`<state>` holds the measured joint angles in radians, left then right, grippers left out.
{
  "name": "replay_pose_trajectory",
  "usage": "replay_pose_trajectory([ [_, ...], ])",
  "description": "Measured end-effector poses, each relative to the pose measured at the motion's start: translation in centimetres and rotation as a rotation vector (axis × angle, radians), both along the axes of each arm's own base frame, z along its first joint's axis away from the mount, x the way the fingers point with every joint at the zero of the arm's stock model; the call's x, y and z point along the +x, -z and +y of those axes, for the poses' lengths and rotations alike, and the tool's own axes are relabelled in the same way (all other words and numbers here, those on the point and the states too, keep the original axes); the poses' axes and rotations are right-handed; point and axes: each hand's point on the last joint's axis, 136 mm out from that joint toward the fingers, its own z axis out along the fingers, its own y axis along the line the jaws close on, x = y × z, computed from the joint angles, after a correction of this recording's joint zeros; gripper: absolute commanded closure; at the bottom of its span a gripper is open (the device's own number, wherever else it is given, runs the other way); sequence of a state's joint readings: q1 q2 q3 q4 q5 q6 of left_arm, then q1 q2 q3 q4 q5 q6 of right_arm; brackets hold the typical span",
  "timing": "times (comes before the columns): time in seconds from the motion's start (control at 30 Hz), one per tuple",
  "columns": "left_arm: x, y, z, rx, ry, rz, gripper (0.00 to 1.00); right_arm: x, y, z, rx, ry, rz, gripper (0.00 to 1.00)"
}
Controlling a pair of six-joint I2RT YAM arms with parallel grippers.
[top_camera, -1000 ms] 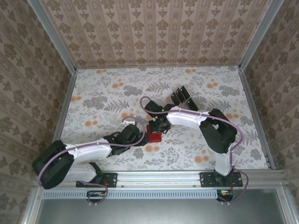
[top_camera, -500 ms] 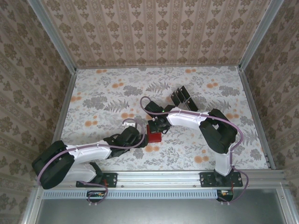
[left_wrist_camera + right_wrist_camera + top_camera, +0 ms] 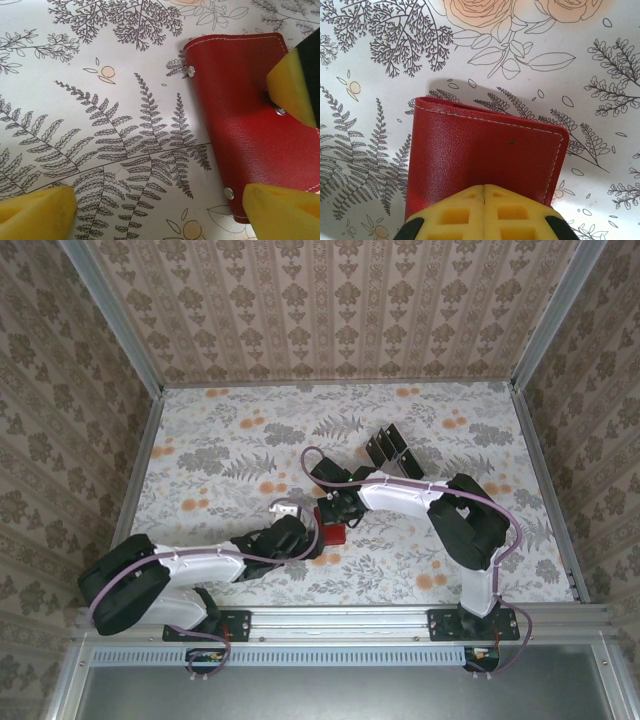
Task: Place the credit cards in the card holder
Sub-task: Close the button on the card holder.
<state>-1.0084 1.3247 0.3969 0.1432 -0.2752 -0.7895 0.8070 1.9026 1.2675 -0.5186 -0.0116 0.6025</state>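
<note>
The card holder (image 3: 331,533) is a red wallet lying closed and flat on the floral table, mid-front. My right gripper (image 3: 484,187) is shut, its joined yellow tips pressing down on the wallet's red cover (image 3: 485,145). My left gripper (image 3: 160,215) stands open low over the table just left of the wallet (image 3: 245,115), and its right finger (image 3: 282,212) overlaps the wallet's near corner. The right gripper's yellow pad (image 3: 292,90) shows on the wallet's far side. Dark credit cards (image 3: 388,448) stand upright in a rack behind the right arm.
Patterned walls with metal posts close in the table on the left, back and right. The right arm's forearm (image 3: 400,490) stretches between the card rack and the wallet. Bare floral tabletop (image 3: 220,440) lies at the back left.
My left arm has slid right along the table, bringing its open gripper up to the wallet's left edge. The right gripper and the wallet have stayed put.
</note>
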Motion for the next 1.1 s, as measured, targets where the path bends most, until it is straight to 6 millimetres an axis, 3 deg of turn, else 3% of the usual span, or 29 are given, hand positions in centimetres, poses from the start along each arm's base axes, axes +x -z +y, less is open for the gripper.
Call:
replay_pose_trajectory([
  [1.1,0.5,0.7,0.1,0.059,-0.027,-0.041,0.04,-2.3,-0.3,-0.9,-0.018,-0.013,0.023,1.00],
])
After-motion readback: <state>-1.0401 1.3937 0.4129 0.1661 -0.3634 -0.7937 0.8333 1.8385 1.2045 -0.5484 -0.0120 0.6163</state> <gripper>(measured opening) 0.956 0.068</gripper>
